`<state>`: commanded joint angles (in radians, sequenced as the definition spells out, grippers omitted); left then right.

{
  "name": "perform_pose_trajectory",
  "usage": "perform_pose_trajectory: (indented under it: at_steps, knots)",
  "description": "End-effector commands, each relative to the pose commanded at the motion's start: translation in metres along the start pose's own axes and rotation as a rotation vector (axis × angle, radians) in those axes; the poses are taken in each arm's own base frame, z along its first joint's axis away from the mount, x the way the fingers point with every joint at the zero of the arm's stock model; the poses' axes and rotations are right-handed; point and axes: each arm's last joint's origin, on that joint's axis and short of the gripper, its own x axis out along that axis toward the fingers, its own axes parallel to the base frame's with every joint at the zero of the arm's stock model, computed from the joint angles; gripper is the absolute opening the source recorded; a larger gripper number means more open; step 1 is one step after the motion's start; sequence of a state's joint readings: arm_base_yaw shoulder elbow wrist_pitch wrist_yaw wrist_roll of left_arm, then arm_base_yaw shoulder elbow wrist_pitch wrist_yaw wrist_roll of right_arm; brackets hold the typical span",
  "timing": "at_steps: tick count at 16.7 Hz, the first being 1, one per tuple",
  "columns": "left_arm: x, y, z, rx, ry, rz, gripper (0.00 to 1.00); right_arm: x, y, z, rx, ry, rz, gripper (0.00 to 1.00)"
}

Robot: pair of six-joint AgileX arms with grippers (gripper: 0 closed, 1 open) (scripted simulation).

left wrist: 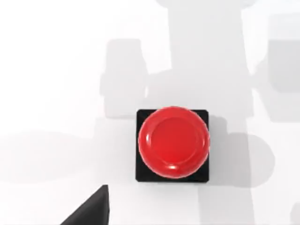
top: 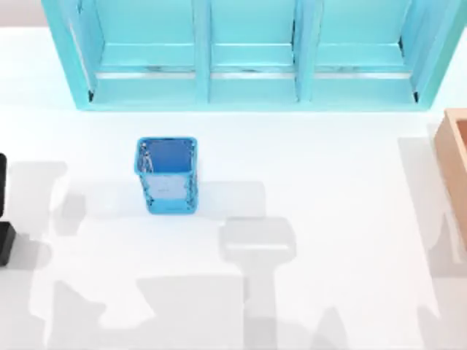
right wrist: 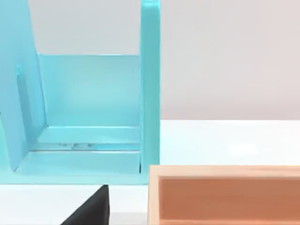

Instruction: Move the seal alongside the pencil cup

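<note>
turquoise shelf unit (top: pixel 252 55): table's far edge | tan wooden box (top: pixel 456 157): right edge | white table (top: pixel 328 182)

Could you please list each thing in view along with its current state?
Seal: upright on the table, red knob up, not gripped.
Pencil cup: upright, mouth open, standing alone on the table.
Shelf unit: standing at the table's back, compartments open.
Wooden box: open-topped, at the table's right edge.
Left arm: at the table's left edge.

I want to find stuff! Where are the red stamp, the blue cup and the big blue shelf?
seal (left wrist: pixel 173 141), left wrist view, on its red knob.
pencil cup (top: pixel 169 191), top view, on its front wall.
shelf unit (top: pixel 252 91), top view, on its bottom ledge.
</note>
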<state>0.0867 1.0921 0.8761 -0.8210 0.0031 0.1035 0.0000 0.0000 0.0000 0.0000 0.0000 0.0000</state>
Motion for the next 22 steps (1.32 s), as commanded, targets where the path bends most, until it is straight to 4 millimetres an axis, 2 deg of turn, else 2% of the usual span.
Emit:
perform_pose_trajectory:
  at_steps: [5, 9, 17, 22]
  knots:
    - [0.032, 0.016, 0.053, 0.004, 0.357, -0.031, 1.00, 0.000, 0.000, 0.000, 0.000, 0.000, 0.000, 1.00]
    - [0.053, 0.025, 0.077, 0.004, 0.505, -0.050, 1.00, 0.000, 0.000, 0.000, 0.000, 0.000, 0.000, 1.00]
    - [0.057, 0.026, 0.083, 0.007, 0.529, -0.054, 1.00, 0.000, 0.000, 0.000, 0.000, 0.000, 0.000, 1.00]
    - [0.070, 0.026, 0.077, 0.004, 0.537, -0.054, 1.00, 0.000, 0.000, 0.000, 0.000, 0.000, 0.000, 1.00]
